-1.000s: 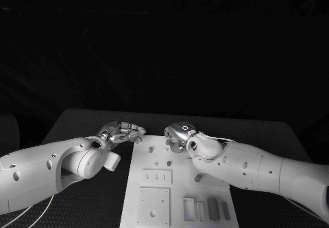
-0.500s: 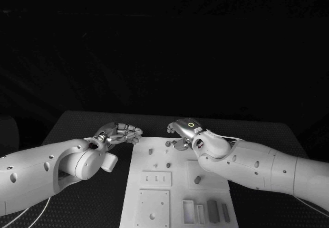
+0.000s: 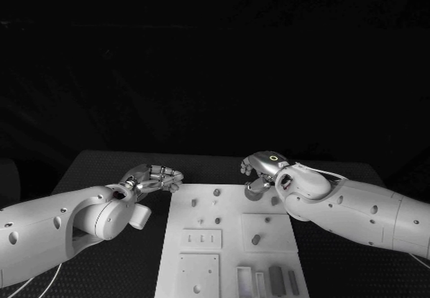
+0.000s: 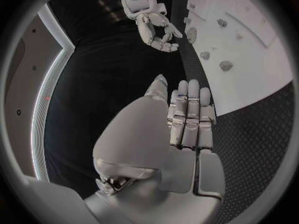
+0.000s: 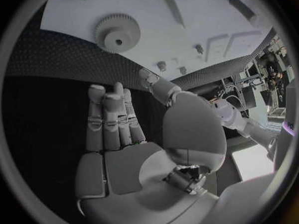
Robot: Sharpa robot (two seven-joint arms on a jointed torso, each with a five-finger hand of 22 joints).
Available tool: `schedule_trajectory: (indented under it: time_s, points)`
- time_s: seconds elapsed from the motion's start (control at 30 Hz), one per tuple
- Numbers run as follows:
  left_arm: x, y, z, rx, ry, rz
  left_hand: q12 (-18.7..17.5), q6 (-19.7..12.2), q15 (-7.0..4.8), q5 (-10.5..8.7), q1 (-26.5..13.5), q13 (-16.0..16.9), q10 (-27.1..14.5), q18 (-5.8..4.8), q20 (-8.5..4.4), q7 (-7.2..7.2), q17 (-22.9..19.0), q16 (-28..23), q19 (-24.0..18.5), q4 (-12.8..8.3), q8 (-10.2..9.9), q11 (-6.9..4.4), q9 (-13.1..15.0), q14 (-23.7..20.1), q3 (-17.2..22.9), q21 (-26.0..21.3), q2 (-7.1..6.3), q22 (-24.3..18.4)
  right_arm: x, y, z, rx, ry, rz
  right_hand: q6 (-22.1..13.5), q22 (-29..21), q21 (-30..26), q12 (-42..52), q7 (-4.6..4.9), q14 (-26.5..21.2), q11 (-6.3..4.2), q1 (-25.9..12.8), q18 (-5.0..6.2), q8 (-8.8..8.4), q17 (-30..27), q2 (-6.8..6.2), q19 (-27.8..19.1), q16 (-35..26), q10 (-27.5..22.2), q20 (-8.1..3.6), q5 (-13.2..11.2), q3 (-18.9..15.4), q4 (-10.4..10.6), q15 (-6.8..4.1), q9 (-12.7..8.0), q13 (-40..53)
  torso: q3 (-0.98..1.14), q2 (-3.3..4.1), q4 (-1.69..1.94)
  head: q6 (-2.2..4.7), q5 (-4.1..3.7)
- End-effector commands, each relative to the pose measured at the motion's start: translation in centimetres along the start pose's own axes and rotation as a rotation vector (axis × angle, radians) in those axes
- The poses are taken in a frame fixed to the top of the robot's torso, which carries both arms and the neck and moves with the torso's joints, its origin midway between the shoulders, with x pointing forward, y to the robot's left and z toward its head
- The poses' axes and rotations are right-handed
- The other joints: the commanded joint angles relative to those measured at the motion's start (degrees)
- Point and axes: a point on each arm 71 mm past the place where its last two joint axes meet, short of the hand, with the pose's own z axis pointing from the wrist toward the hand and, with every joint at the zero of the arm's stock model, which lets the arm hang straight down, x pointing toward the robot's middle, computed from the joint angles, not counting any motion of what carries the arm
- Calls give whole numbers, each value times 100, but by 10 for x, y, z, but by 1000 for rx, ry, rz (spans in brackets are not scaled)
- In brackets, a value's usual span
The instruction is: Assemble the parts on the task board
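Both hands empty, fingers extended: left hand [image 3: 154, 177] just off the task board [image 3: 202, 218], right hand [image 3: 261, 171] just beyond its far corner, the gear [image 5: 117, 33] ahead of its fingertips, likely light, rigid, best pinched by the toothed rim.

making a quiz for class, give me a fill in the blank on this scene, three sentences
1. The gear lies on the ___ board.
2. The left hand holds ___.
3. The right hand is over the board's ___ edge, seen from the head.

Missing: white; nothing; far
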Motion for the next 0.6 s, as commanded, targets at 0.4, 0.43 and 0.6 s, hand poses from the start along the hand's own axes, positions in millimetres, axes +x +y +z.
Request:
schedule_trajectory:
  time_s: [0.4, 0.43, 0.6]
  points:
    - [0, -1, 1, 5, -6, -2, -30, 14, -4, -28, 4, 10, 35, 18, -23, 27, 11, 22, 26, -1, -26, 6, -2, 24, 50, 23, -24, -9, 13, -22, -7, 29, 187, -11, -160, 106, -11, -80, 5, -189, 24, -340, 244, -79, -5, 0, -170, 34, -93, 47, 12, -497, -39, 29, -46, -25, 14, 1, -35, 40, -1]
    - [0, -1, 1, 5, -6, -2, -30, 14, -3, -28, 4, 10, 35, 18, -22, 27, 12, 22, 26, -1, -26, 6, -2, 24, 50, 23, -24, -9, 13, -23, -7, 32, 191, -16, -164, 106, -13, -27, 23, -202, 9, -355, 244, -78, -5, -2, -183, 35, -2, 51, 12, -532, -45, 16, -47, 8, 14, 1, -36, 39, -1]
    - [0, -1, 1, 5, -3, -3, -31, 14, -3, -28, 3, 11, 36, 18, -22, 27, 12, 22, 26, 0, -27, 6, -2, 25, 51, 24, -24, -10, 14, -26, -8, 35, 202, -34, -257, 88, -20, 1211, -15, -276, -305, -370, 244, -83, -5, -16, -214, 65, 394, 76, 13, -863, -66, -284, -52, 848, 12, 1, -25, 24, -4]
